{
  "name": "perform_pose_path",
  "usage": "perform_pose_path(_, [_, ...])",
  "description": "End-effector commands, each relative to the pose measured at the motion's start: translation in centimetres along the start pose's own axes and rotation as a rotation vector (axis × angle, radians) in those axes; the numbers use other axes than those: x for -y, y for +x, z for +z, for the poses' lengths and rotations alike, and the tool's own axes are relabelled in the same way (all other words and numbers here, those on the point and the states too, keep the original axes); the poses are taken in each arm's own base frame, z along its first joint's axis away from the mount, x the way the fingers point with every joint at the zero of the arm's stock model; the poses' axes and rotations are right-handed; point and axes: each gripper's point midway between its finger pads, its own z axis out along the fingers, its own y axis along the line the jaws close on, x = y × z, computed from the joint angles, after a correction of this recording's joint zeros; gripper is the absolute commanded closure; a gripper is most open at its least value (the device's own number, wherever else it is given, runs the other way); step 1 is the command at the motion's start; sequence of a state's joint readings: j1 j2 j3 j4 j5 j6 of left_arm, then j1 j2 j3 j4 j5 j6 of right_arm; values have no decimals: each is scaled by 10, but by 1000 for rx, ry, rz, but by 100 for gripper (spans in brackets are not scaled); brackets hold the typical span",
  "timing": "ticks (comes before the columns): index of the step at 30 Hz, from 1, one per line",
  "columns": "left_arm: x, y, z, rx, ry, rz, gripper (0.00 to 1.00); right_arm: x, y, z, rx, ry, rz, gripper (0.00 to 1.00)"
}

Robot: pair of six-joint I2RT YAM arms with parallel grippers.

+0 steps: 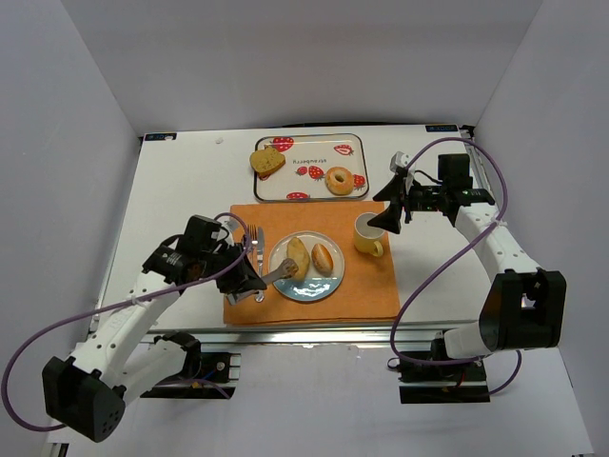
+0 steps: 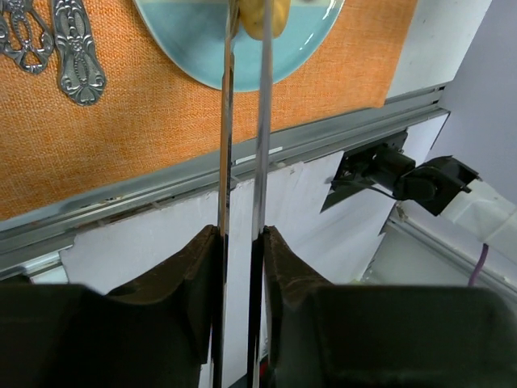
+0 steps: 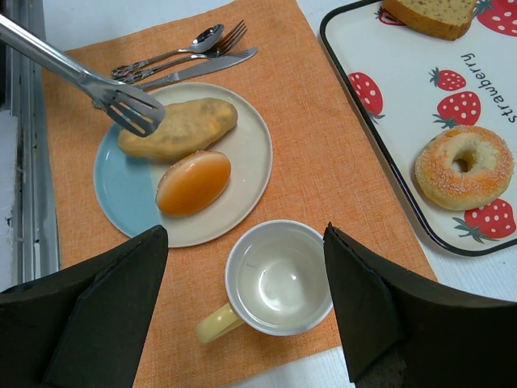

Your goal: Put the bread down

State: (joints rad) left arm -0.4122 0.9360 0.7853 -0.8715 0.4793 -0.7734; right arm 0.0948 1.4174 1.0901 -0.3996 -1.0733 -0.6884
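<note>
Two thin steel arms of the tongs are pinched between the nearly closed jaws of the left gripper. Their slotted tip lies over one end of the longer roll, matt, golden-brown and oval; whether it grips cannot be told. Just beside it lies the rounder roll, glossy orange-brown. Both sit on a smooth pale plate on a woven orange placemat. The right gripper hangs spread wide above a yellow-handled cup, holding nothing.
</note>
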Motion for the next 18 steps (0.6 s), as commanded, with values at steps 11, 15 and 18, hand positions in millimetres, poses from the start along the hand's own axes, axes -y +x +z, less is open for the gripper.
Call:
perform_pose_path(11, [8,-13,-6,46,-11,67,47,-2,-13,-1,21,-12,-34,18])
perform_pose_path(15, [7,-15,-9,65,-22,66,47,-3,-12,0,22,-17,-27,18])
perform_pose_path(18, [7,-16,-13,81,-32,63,47,-2,-12,0,21,-16,-29,18])
